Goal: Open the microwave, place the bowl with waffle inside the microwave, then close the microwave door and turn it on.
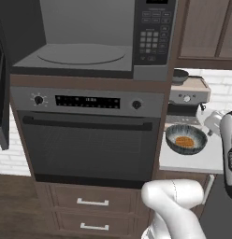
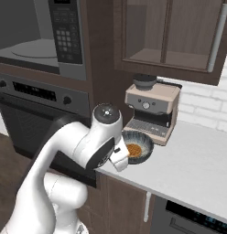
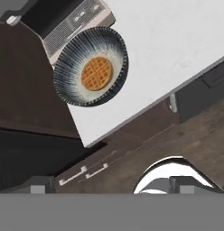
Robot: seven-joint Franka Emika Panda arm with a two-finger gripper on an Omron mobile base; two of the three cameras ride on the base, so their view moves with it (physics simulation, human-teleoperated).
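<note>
gripper point(image 3: 111, 185) hangs above the bowl point(image 3: 91, 66) with waffle point(image 3: 96, 73), fingers spread wide, holding nothing.

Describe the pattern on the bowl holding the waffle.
Fine dark blue-grey radial stripes on the bowl, clearest in the hand view.

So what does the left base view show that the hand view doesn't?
Left base view alone: the dark grey microwave, standing open with its round turntable bare, and the black oven with knobs below it. Both: the open pincer well off the bowl, and the speckled blue-grey bowl holding the orange-brown waffle on the white counter.
</note>
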